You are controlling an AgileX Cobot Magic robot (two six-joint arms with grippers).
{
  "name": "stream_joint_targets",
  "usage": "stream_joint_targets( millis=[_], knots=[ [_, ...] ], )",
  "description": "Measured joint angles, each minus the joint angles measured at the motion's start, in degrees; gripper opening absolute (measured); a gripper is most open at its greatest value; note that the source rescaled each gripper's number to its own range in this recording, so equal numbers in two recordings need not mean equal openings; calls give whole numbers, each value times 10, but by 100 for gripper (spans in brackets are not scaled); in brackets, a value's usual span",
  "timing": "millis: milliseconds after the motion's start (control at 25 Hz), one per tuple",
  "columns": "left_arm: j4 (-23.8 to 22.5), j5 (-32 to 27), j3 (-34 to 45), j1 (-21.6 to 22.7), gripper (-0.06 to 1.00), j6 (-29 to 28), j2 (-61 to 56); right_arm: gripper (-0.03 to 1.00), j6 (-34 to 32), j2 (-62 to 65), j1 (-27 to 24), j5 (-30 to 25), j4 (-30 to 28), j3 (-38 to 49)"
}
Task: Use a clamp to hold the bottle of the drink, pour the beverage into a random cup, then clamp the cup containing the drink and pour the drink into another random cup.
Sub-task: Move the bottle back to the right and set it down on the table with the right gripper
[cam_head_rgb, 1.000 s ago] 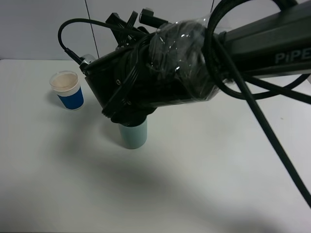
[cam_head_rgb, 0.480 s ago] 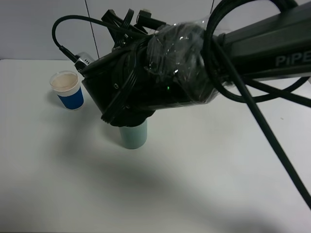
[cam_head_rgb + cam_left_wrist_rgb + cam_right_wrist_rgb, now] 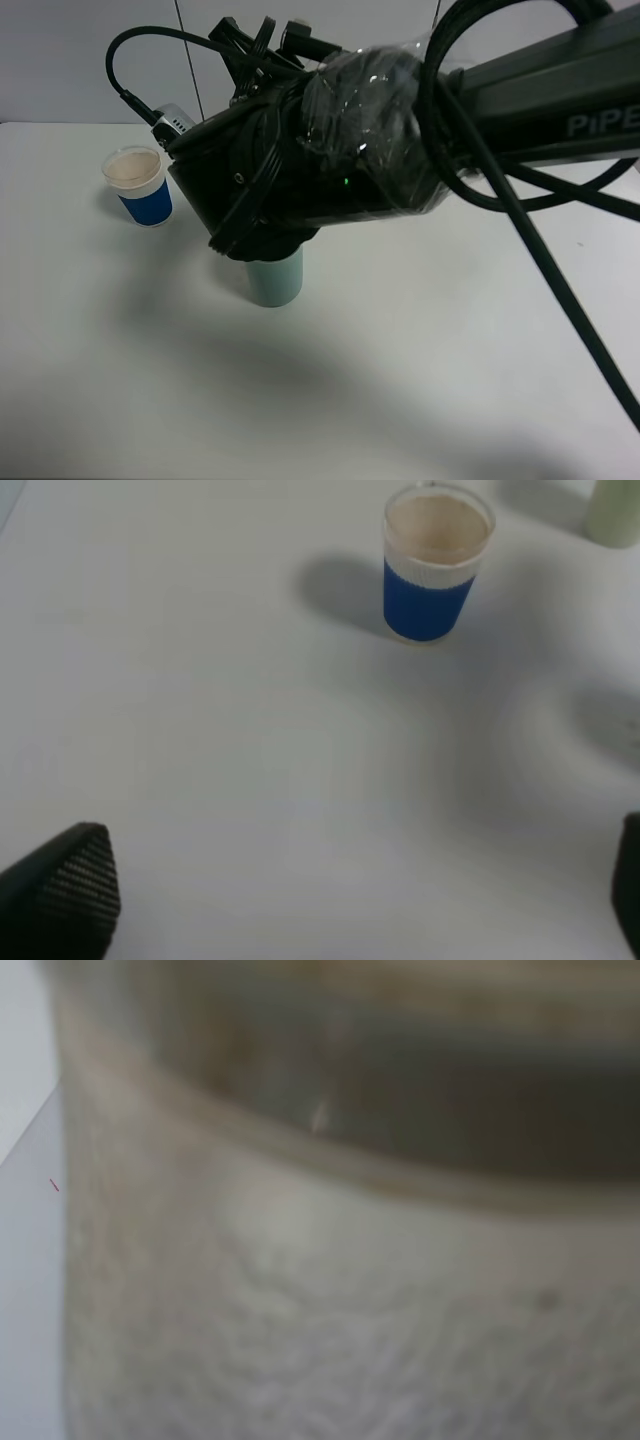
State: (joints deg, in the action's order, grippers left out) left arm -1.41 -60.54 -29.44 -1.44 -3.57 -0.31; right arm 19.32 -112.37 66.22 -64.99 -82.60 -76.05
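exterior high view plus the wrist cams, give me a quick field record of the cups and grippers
blue-banded cup: upright, left side of table
teal tumbler: upright, top hidden under right arm
pale green cup: at edge of left wrist view
left gripper: open, empty, apart from blue-banded cup
right gripper: shut, partly in sight; holding anything unclear

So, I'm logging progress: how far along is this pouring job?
Done: unconfirmed; no bottle is in view, and the right arm hides the inside of the teal cup. In hand: that arm sits over the teal cup. Remaining: the blue-banded cup shows only a dry-looking beige inside, so it awaits the final pour.
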Motion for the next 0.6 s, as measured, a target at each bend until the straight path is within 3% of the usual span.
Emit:
stream_joint_targets(
  millis=[240, 600],
  knots=[
    [0, 0, 0, 0, 100, 0, 0, 1, -14, 0, 0, 0, 18, 0],
    [0, 0, 0, 0, 100, 0, 0, 1, -83, 0, 0, 0, 125, 0]
  ],
)
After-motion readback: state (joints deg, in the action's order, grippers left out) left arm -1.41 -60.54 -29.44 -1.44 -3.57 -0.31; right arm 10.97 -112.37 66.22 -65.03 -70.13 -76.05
